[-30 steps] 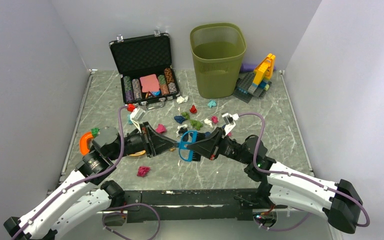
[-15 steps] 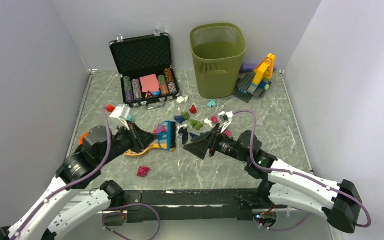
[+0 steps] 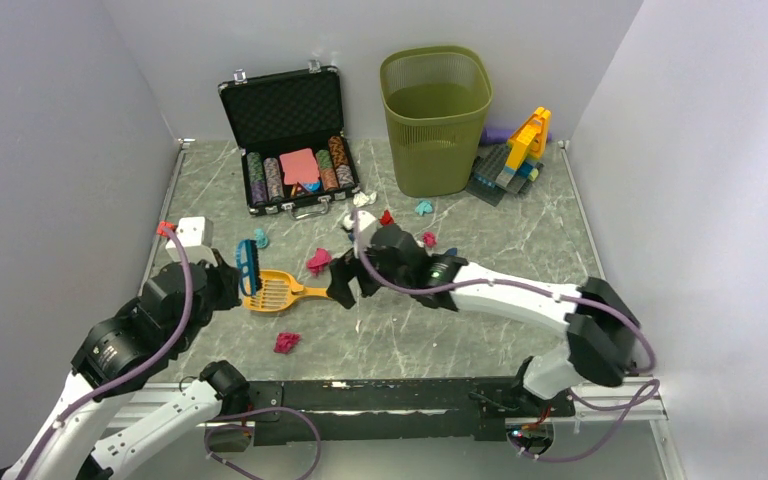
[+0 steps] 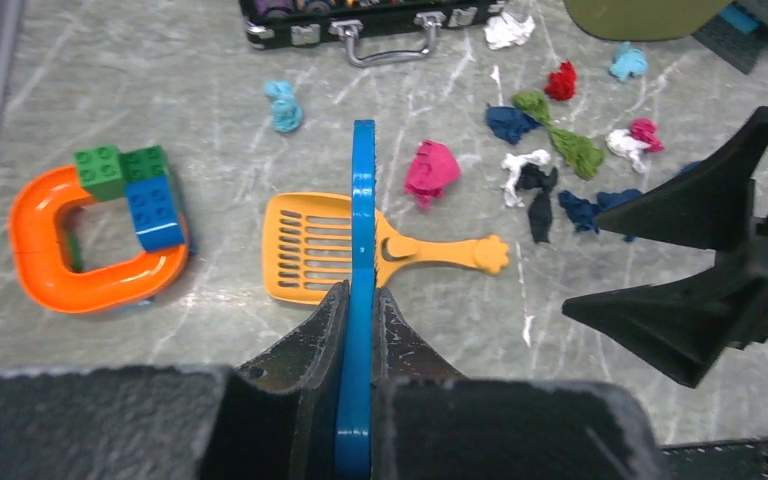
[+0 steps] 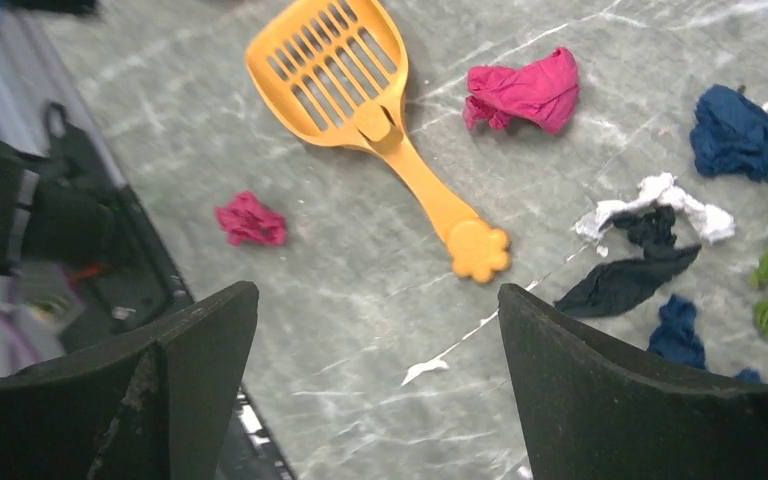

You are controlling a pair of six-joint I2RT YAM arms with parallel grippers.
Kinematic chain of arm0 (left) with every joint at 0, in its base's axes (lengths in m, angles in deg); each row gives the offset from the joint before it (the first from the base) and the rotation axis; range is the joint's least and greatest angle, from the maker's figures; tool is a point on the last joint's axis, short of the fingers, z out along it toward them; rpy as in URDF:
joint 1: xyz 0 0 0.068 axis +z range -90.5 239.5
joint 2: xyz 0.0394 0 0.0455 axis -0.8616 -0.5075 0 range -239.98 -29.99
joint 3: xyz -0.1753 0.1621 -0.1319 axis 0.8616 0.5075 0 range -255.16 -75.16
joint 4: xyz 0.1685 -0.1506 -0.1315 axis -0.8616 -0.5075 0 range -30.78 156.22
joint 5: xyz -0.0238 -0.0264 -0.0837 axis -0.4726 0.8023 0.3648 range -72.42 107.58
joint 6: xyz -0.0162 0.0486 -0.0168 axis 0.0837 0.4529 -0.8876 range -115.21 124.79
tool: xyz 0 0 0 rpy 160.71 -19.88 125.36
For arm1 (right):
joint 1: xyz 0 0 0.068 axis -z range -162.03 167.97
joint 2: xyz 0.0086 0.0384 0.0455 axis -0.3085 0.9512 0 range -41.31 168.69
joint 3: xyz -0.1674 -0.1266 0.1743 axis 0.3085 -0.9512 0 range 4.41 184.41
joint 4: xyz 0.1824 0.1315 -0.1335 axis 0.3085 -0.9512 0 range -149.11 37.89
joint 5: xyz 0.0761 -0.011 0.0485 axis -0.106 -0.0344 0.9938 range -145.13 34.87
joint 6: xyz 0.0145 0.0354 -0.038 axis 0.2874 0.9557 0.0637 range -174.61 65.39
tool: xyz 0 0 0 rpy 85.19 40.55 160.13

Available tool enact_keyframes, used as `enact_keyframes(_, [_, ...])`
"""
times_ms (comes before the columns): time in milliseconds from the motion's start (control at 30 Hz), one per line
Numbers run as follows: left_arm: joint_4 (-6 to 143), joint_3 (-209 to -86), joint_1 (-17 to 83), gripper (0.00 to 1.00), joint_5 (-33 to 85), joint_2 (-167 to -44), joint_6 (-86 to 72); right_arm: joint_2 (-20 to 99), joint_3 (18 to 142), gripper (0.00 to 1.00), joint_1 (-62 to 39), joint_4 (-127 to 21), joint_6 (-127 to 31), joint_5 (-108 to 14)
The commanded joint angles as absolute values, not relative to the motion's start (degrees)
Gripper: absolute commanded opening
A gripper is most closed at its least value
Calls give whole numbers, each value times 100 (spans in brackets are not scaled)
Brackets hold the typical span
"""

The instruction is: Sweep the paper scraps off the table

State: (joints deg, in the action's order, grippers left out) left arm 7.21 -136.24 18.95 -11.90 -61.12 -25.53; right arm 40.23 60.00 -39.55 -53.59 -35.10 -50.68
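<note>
while the table [image 3: 550, 250] is not yet swept, tool pickup looks the step in hand: right gripper [image 5: 375, 295] hangs spread wide over the orange scoop [image 5: 345, 75], left gripper [image 4: 360, 300] pinches the blue brush [image 4: 362, 190] on edge, paper scraps [image 4: 430, 170] lie scattered just beyond. next the right should lower onto the scoop's handle and close.

Plain pale lilac-grey walls [image 3: 50, 120] on three sides, under soft even light

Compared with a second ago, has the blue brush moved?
Yes. The blue brush, shut in the left pincer, has gone left, farther from the green bin, ending beside the yellow scoop.
</note>
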Motion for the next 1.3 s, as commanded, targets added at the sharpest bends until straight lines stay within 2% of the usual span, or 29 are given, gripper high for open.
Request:
enact_keyframes(0, [735,-13700,1914,0,-1761,-5910,-2184,4886,6805,93,-4045,-5765,-4968,-4925])
enact_keyframes(200, [692,-13571,1915,0,-2174,-6092,-1995,6296,7965,85,-4047,-6181,-5821,-4595])
enact_keyframes(667, [1293,-13714,2097,0,-3153,-6733,-1206,7794,8900,84,-4156,-6358,-6726,-4324])
enact_keyframes(733, [1450,-13616,2259,0,-3192,-6762,-1046,7925,8975,77,-4180,-6401,-6790,-4409])
enact_keyframes(800, [1576,-13543,2385,0,-3185,-6827,-944,8018,9053,64,-4185,-6480,-6821,-4374])
enact_keyframes(1100, [1535,-13852,2962,0,-2354,-7411,-1001,7346,8545,1,-4189,-6444,-6761,-4337])
enact_keyframes(1267, [1922,-13833,3096,0,-2040,-7822,-873,6565,7944,0,-4139,-6440,-6506,-4591])
